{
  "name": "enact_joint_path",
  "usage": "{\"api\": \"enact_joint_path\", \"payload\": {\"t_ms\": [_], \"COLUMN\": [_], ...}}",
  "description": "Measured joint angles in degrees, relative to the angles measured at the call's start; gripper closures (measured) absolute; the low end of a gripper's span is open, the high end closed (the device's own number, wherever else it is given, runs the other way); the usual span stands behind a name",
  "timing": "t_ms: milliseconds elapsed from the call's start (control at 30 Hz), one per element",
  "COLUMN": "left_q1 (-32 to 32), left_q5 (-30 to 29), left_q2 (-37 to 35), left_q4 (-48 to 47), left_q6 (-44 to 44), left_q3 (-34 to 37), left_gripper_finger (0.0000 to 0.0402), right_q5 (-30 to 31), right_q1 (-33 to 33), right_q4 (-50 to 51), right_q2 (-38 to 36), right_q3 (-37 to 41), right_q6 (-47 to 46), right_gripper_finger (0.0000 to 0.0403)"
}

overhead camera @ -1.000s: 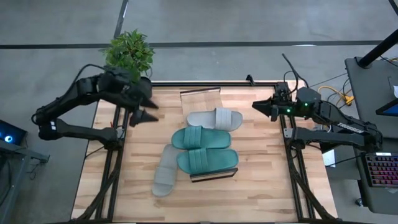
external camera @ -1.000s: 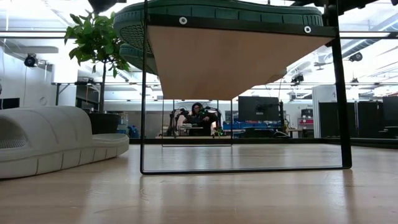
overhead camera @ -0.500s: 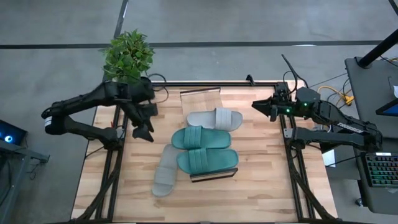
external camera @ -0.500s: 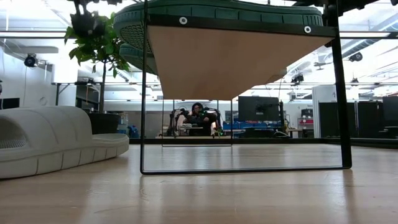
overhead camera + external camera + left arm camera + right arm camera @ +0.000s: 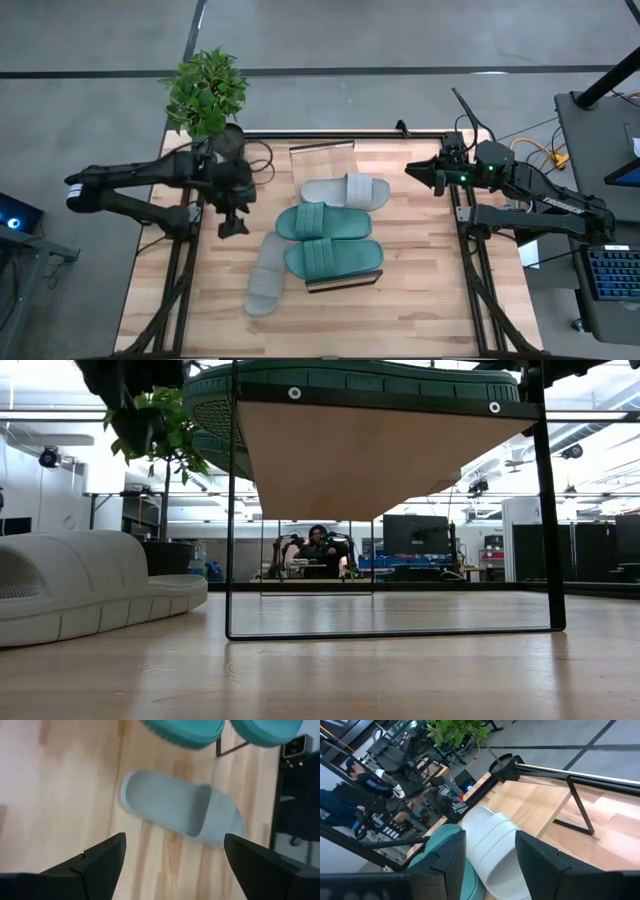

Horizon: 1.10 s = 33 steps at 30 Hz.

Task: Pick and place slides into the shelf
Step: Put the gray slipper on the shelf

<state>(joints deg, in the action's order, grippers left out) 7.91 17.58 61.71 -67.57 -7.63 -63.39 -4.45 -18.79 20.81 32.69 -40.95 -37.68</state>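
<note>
The left end effector, fingers spread wide and empty, hovers over the surface at its left side, apparently reaching for the grey slide lying just right of and nearer than it; the left wrist view shows that slide ahead between the fingers. The next move likely calls for descending and closing on it. Two teal slides sit on the shelf, another grey one just beyond. The right end effector, partly open and empty, waits at the far right.
</note>
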Motion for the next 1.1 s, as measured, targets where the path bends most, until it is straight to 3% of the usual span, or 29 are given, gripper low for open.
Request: {"api": "enact_joint_path", "payload": {"t_ms": [200, 367, 600, 900, 1100], "left_q1": [-8.59, -15.04, -22.67, -30.84, -31.70], "left_q5": [-6.83, -7.92, -12.21, -11.88, -10.82], "left_q2": [-1.40, -0.97, -1.05, 1.11, 5.81], "left_q4": [6.61, 7.72, 17.09, 25.12, 30.45], "left_q6": [-2.53, -4.70, -10.43, -14.58, -17.10], "left_q3": [3.23, 7.40, 11.71, 14.79, 17.38], "left_gripper_finger": [0.0080, 0.0080, 0.0080, 0.0080, 0.0080], "right_q5": [0.02, 0.02, 0.02, 0.02, 0.04], "right_q1": [0.00, 0.00, 0.00, 0.00, 0.00], "right_q4": [-0.01, -0.01, -0.01, 0.42, 0.42], "right_q2": [0.02, 0.02, 0.00, 0.02, 0.02], "right_q3": [0.00, 0.00, 0.00, 0.01, 0.02], "right_q6": [0.78, 1.34, 1.74, 1.87, 2.40], "right_gripper_finger": [0.0246, 0.0243, 0.0247, 0.0249, 0.0250]}}
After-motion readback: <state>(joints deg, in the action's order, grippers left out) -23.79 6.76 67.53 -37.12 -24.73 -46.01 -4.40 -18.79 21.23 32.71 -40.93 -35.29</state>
